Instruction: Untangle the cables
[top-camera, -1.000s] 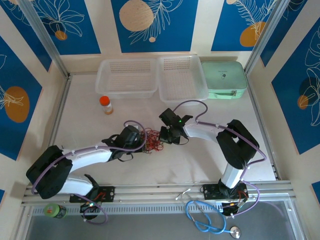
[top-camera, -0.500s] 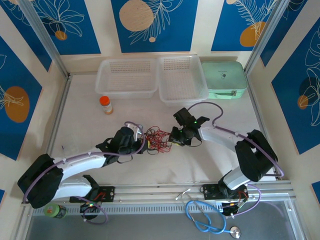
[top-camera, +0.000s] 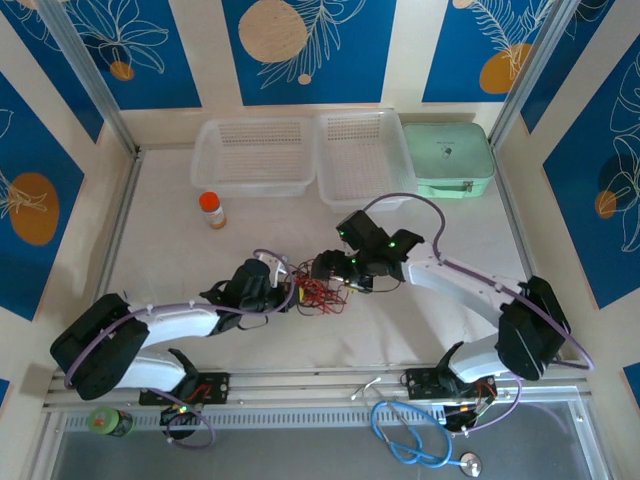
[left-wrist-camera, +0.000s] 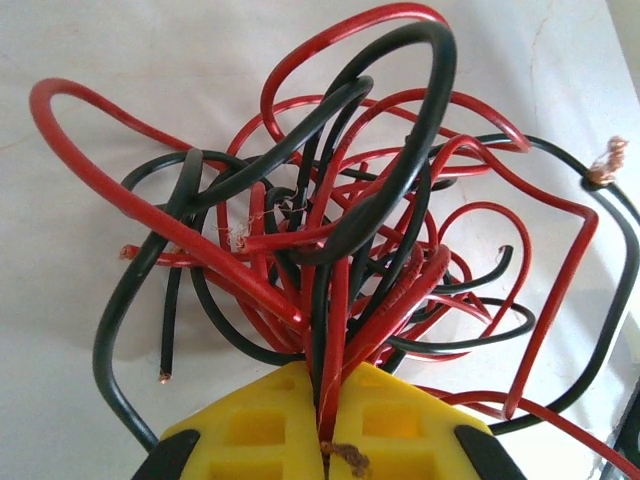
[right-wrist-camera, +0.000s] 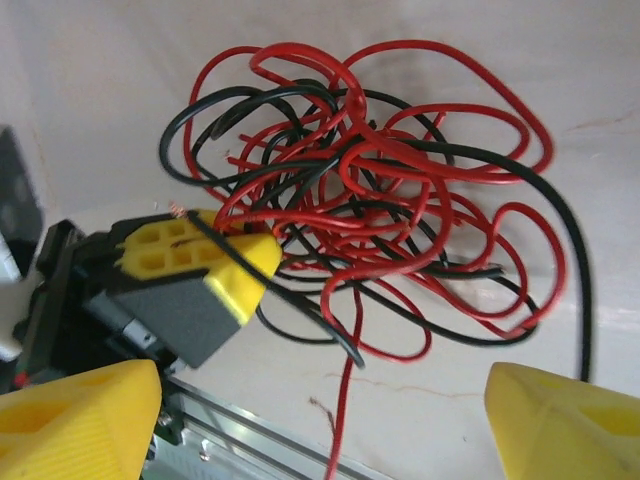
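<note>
Knotted ball of thin red and black cables (top-camera: 318, 292) near the middle of the white tabletop (top-camera: 180, 250), a touch toward 6 o'clock. Left gripper (top-camera: 284, 292) at the ball's 9 o'clock, yellow fingers pressed together with several red and black strands pinched between them. Close up from the left wrist, same clamp (left-wrist-camera: 325, 405) at 6 o'clock, loops of the cables (left-wrist-camera: 340, 230) fanning up toward 12. Right gripper (top-camera: 326, 268) at the ball's 12 o'clock, jaws spread wide and empty; from its own wrist, the gripper (right-wrist-camera: 322, 425) poised over the cables (right-wrist-camera: 370, 190), nothing between the pads.

Risks from here:
- Closing on a whole clump rather than one strand, then pulling and tightening the knot.
- Dragging the entire ball across the table if the left clamp slips on so many strands at once.
- Catching a bared copper end; possibly frayed, hard to tell at this sharpness.
- Knocking yellow fingers together, working this close.

Surface smooth, pale, faintly creased. Two clear perforated plastic trays (top-camera: 255, 155) at the table's 12 o'clock, mint-green case (top-camera: 450, 160) at 1, small orange-capped bottle (top-camera: 211, 210) at 10. Blue wall panels with leaf and orange-disc prints all round.
</note>
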